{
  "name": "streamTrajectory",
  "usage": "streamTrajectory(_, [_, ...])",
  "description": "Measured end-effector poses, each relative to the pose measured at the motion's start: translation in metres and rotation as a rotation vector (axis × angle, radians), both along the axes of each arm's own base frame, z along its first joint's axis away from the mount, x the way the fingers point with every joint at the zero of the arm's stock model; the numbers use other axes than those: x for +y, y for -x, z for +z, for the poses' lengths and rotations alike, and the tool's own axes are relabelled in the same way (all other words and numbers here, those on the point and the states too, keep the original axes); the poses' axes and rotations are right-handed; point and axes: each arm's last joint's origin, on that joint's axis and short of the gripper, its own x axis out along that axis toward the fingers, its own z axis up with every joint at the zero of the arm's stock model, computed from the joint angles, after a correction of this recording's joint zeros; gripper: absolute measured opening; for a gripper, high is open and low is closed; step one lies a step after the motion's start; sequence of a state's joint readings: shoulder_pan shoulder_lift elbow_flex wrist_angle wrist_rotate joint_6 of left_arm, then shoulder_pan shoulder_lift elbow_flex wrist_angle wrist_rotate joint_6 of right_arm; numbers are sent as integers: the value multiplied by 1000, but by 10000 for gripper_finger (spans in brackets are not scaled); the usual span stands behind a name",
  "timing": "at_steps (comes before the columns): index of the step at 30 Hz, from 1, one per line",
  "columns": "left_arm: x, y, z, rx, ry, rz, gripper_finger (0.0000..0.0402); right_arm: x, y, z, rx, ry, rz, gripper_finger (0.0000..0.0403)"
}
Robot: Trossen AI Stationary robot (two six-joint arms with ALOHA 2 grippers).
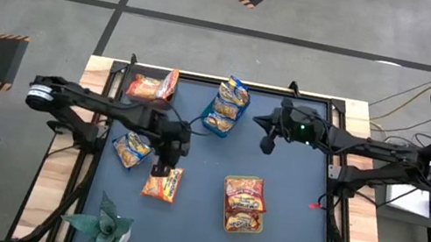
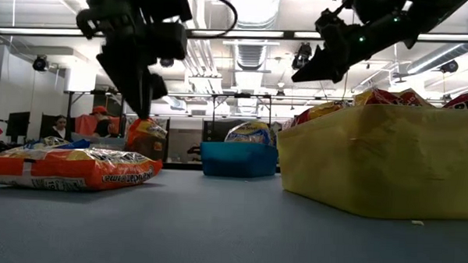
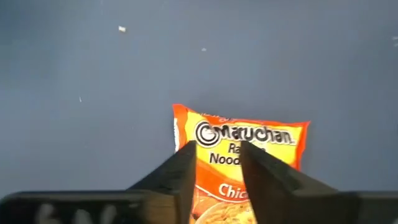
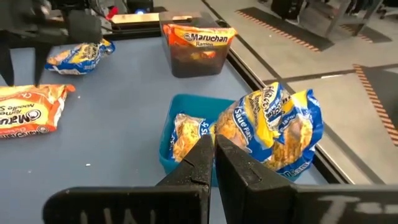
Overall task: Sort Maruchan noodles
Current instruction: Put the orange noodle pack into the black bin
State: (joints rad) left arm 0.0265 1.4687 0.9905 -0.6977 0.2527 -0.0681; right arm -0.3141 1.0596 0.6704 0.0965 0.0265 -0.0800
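Seen from above, a potted plant [image 1: 102,227] stands at the table's near edge, about seven o'clock. Just beyond it an orange Maruchan packet [image 1: 162,184] lies flat on the dark mat [image 1: 188,223], with a blue-and-yellow packet [image 1: 131,150] beside it at ten o'clock. At four o'clock a yellow-green bin [image 1: 243,204] holds red packets. The left gripper [image 1: 163,168] hangs over the orange packet's far end, pointing down, its fingers slightly parted and gripping nothing. Farther off, a dark bin [image 1: 153,87] with orange packets sits at eleven o'clock, and a blue bin [image 1: 225,108] heaped with blue-and-yellow packets sits at twelve. The right gripper [image 1: 268,142] hovers past the blue bin, toward one o'clock, fingers closed and empty.
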Motion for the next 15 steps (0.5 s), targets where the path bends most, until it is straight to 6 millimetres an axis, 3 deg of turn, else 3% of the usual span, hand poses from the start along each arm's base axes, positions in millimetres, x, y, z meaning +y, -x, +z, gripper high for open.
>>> streamTrajectory(8, [1,-11,-20,51,-4,4,215,4,13,-2,-51,49,11,9])
streamTrajectory(15, [0,-18,-31,54,4,-5,233,6,18,0,-73,66,14,9])
